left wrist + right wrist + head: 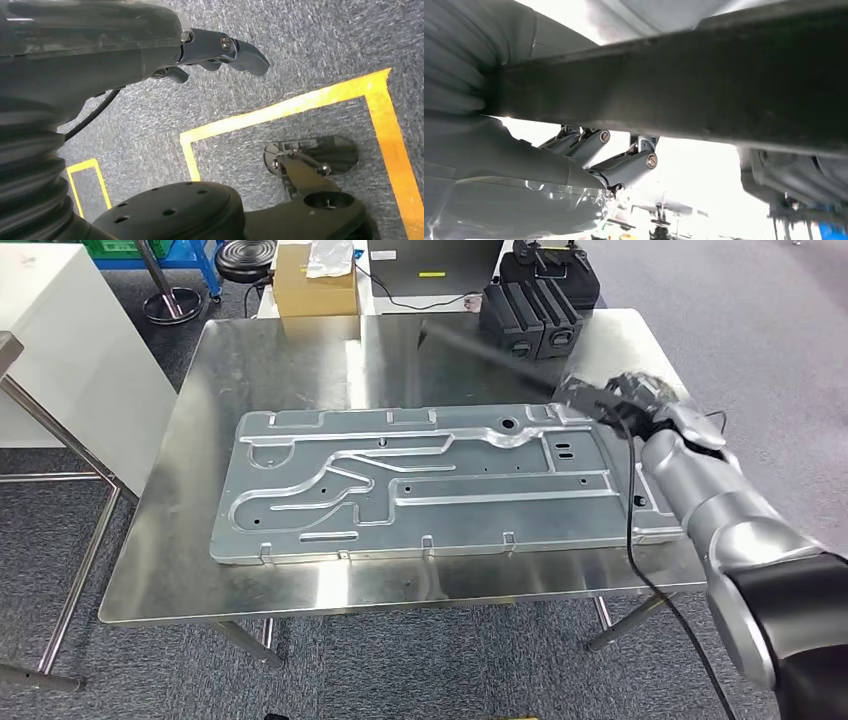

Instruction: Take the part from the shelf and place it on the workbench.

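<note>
Placement stage of the task, seen from the head view. Stamped sheet-metal panel [420, 485] lies flat along the middle of the steel workbench [300, 360], its long edge parallel to the near edge of the bench. Right hand [625, 400] sits at the panel's upper right corner, in the right-centre of the frame, with a black cable [632, 530] trailing down over the silver forearm. Motion blur hides the fingers here, and the right wrist view shows dark fingers [624, 165] curled under a broad dark edge against glare; they clamp this dark part, not the panel's rim. Left hand [220, 50] hangs over grey carpet marked with yellow floor tape [280, 107]; its fingers are apart and hold nothing.

Judgement: the part is still held in the right hand, so the step in hand is carrying and placement. The next move calls for bringing the part in over the panel, keeping the hand clear of the black cases [530, 315] standing just beyond it at the upper right.
</note>
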You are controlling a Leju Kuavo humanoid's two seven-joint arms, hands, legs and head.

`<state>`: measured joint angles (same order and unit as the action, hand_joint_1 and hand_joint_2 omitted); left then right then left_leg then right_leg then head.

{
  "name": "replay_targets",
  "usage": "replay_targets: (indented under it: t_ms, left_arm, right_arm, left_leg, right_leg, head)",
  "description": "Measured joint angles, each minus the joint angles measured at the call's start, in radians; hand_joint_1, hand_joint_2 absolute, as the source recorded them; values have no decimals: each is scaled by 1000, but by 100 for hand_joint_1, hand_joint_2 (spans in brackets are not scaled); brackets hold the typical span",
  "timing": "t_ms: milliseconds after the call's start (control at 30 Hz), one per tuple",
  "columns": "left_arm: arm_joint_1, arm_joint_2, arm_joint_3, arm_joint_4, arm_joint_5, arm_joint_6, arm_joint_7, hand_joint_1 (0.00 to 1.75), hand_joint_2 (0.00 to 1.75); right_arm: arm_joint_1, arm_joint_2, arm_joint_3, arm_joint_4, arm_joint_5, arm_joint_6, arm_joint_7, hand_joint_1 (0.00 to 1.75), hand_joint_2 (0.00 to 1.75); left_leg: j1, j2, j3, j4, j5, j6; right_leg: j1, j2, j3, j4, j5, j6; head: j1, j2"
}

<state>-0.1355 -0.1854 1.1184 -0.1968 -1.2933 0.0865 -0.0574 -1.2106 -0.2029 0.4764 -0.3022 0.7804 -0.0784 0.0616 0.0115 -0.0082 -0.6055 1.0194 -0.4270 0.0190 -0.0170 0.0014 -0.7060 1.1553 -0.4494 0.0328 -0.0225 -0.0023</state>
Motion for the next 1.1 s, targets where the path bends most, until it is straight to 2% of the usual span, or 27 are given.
replay_targets:
  t_ms: [33, 67, 100, 167, 233, 267, 333, 367, 400, 433, 467, 533, 567, 600, 700, 733, 767, 800, 867, 900, 933, 967, 1000, 1067, 1100]
  left_arm:
    - [-1, -1, -2, 0, -1, 0, 0, 0, 175]
    - [-3, -1, -5, 0, -2, 0, -1, 0, 175]
    - [-4, -1, -7, 0, -4, -1, -2, 0, 175]
    - [-6, -1, -10, 0, -5, -3, -4, 0, 175]
    - [-6, -1, -13, 0, -6, -4, -4, 0, 175]
    - [-6, -1, -13, 0, -6, -5, -4, 0, 175]
    - [-6, -1, -14, 0, -5, -6, -4, 0, 175]
    - [-6, -1, -14, 0, -5, -6, -3, 0, 175]
    - [-7, -1, -14, 0, -4, -6, -2, 0, 175]
    - [-7, -1, -14, 0, -4, -5, -2, 0, 175]
    - [-7, -1, -14, 0, -3, -5, 0, 0, 175]
    - [-5, 0, -14, 0, -2, -4, 1, 0, 175]
    - [-4, 0, -14, 0, -1, -3, 2, 0, 175]
    - [-4, 0, -14, 0, -1, -2, 1, 0, 175]
    - [-2, 0, -14, 0, -1, -2, 0, 0, 175]
    - [-1, 0, -14, 0, -2, -2, -1, 0, 175]
    - [-1, 0, -14, 0, -2, -1, -3, 0, 175]
    - [-2, 0, -14, 0, -2, 0, -6, 0, 175]
    - [-1, 0, -14, 0, -1, 1, -16, 0, 175]
    - [0, -1, -14, 0, 1, 1, -21, 0, 175]
    - [2, -1, -14, 0, 2, 1, -26, 0, 175]
    - [3, -1, -14, 0, 3, 2, -31, 0, 175]
    - [4, -2, -14, 0, 4, 2, -37, 0, 175]
    - [3, -3, -14, 0, 5, 2, -51, 0, 175]
    - [3, -4, -14, 0, 6, 1, -56, 0, 175]
  right_arm:
    - [7, 2, 14, 3, 12, -4, 2, 175, 175]
    - [14, 3, 26, 6, 23, -9, 5, 175, 175]
    - [22, 5, 38, 10, 34, -14, 7, 175, 175]
    - [40, 10, 57, 16, 52, -22, 12, 175, 175]
    - [59, 19, 73, 20, 65, -31, 15, 175, 175]
    - [68, 25, 78, 22, 68, -37, 15, 175, 175]
    - [81, 39, 86, 25, 73, -48, 16, 175, 175]
    - [87, 46, 90, 27, 76, -52, 16, 175, 175]
    - [93, 53, 94, 29, 79, -54, 17, 175, 175]
    - [97, 59, 97, 31, 81, -58, 17, 175, 175]
    - [100, 66, 99, 32, 82, -62, 17, 175, 175]
    - [104, 79, 101, 34, 83, -73, 18, 175, 175]
    - [106, 83, 101, 35, 84, -80, 18, 175, 175]
    - [109, 87, 102, 36, 86, -89, 19, 175, 175]
    - [118, 90, 102, 38, 98, -130, 25, 175, 175]
    - [121, 91, 102, 38, 105, -151, 26, 175, 175]
    - [124, 91, 102, 39, 113, -174, 27, 175, 175]
    - [129, 91, 102, 39, 122, -202, 27, 175, 175]
    - [143, 91, 102, 40, 142, -261, 28, 175, 175]
    - [151, 91, 102, 41, 154, -294, 28, 175, 175]
    - [158, 91, 102, 42, 165, -327, 28, 175, 175]
    - [163, 91, 102, 42, 175, -360, 28, 175, 175]
    - [165, 90, 102, 43, 182, -392, 28, 175, 175]
    - [166, 86, 100, 43, 189, -443, 25, 87, 87]
    - [166, 83, 98, 43, 190, -461, 22, 44, 44]
  left_leg:
    - [-2, 0, -2, 4, -3, -4]
    - [-4, 0, -3, 6, -5, -8]
    - [-6, 0, -4, 6, -7, -12]
    - [-8, 0, -3, 4, -8, -20]
    - [-7, 1, -12, 30, -29, -30]
    - [-6, 2, -29, 70, -54, -35]
    - [-5, 2, -87, 199, -116, -40]
    - [-5, 2, -114, 258, -136, -41]
    - [-4, 2, -128, 288, -139, -41]
    - [-5, 3, -124, 278, -122, -40]
    - [-5, 3, -100, 229, -89, -36]
    - [-6, 3, -33, 89, -26, -27]
    - [-8, 3, -10, 39, -11, -23]
    - [-9, 3, 1, 13, -8, -19]
    - [-8, 1, 7, -3, -2, -6]
    - [-5, 2, 9, -10, 3, -1]
    - [-3, 2, 11, -16, 8, 4]
    - [-2, 3, 11, -19, 10, 7]
    - [-2, 2, 9, -19, 11, 9]
    - [-2, 2, 9, -18, 11, 9]
    - [-2, 1, 9, -17, 10, 8]
    - [-2, 0, 9, -14, 9, 6]
    - [-2, -1, 9, -11, 7, 3]
    - [-5, -1, 6, -4, 1, -4]
    - [-7, -1, 5, -1, -1, -8]
  right_leg:
    - [2, 0, 27, -62, 25, -3]
    - [4, 0, 46, -104, 38, -7]
    - [7, 0, 54, -123, 39, -11]
    - [8, 0, 56, -126, 38, -20]
    - [5, -1, 60, -130, 39, -33]
    - [3, -1, 62, -132, 39, -39]
    - [4, -1, 65, -132, 37, -47]
    - [5, 0, 66, -132, 36, -49]
    - [6, 1, 69, -131, 35, -50]
    - [7, 2, 71, -131, 33, -51]
    - [8, 4, 75, -130, 32, -51]
    - [11, 10, 80, -128, 29, -48]
    - [12, 12, 80, -128, 28, -45]
    - [13, 14, 79, -128, 29, -40]
    - [13, 14, 79, -131, 30, -22]
    - [13, 13, 73, -118, 18, -18]
    - [12, 11, 59, -86, -3, -13]
    - [9, 10, 35, -31, -35, -10]
    - [6, 7, -25, 101, -95, -3]
    - [4, 6, -44, 142, -104, -1]
    - [2, 5, -45, 144, -93, 1]
    - [1, 4, -26, 103, -64, 1]
    - [0, 3, 8, 32, -27, 0]
    - [3, 3, 69, -93, 18, -6]
    - [5, 3, 82, -123, 24, -9]
  head:
    - [0, 0]
    - [-1, 0]
    - [-1, 0]
    - [-2, 0]
    - [-2, 0]
    - [-2, 0]
    - [-3, 0]
    - [-3, 0]
    - [-3, 0]
    - [-3, 0]
    - [-3, 0]
    - [-3, 0]
    - [-2, 0]
    - [-2, 0]
    - [-1, 0]
    - [0, 0]
    - [1, 0]
    - [2, 0]
    - [3, 0]
    - [4, 0]
    - [4, 0]
    - [4, 0]
    - [4, 0]
    - [3, 0]
    - [3, 0]
